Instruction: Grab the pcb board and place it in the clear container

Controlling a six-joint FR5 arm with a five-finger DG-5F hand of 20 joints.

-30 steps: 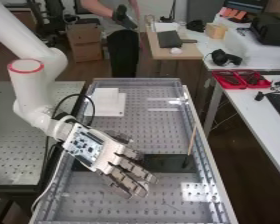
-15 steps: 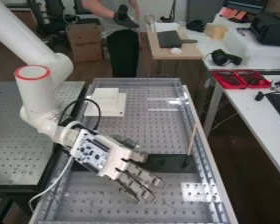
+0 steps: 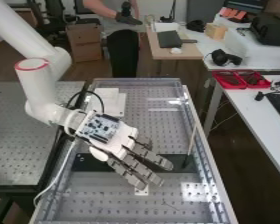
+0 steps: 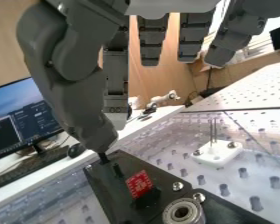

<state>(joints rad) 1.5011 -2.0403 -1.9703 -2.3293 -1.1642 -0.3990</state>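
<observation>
In the high view the hand [image 3: 121,145] hangs palm down over the middle of the bench, its fingers extended toward the lower right, open and with nothing held. Beneath it lies a long black plate [image 3: 91,162]. In the wrist view the hand [image 4: 74,75] has its thumb pointing down over one end of the black plate [image 4: 197,197]. A small red pcb board [image 4: 139,184] is on that plate, near the thumb tip but apart from it. I cannot make out a separate clear container.
A white block with two upright pins [image 4: 218,152] stands beside the plate. In the high view, stacked white square pieces [image 3: 111,102] lie at the bench's far left, and a thin stick [image 3: 191,145] rises near the right rail [image 3: 210,165]. Clear walls [image 3: 137,80] edge the bench.
The hand has shifted right and toward the bench's far end, after dipping slightly nearer first. The plate's left part and a small white block by the fingertips are now uncovered. Its fingers remain extended.
</observation>
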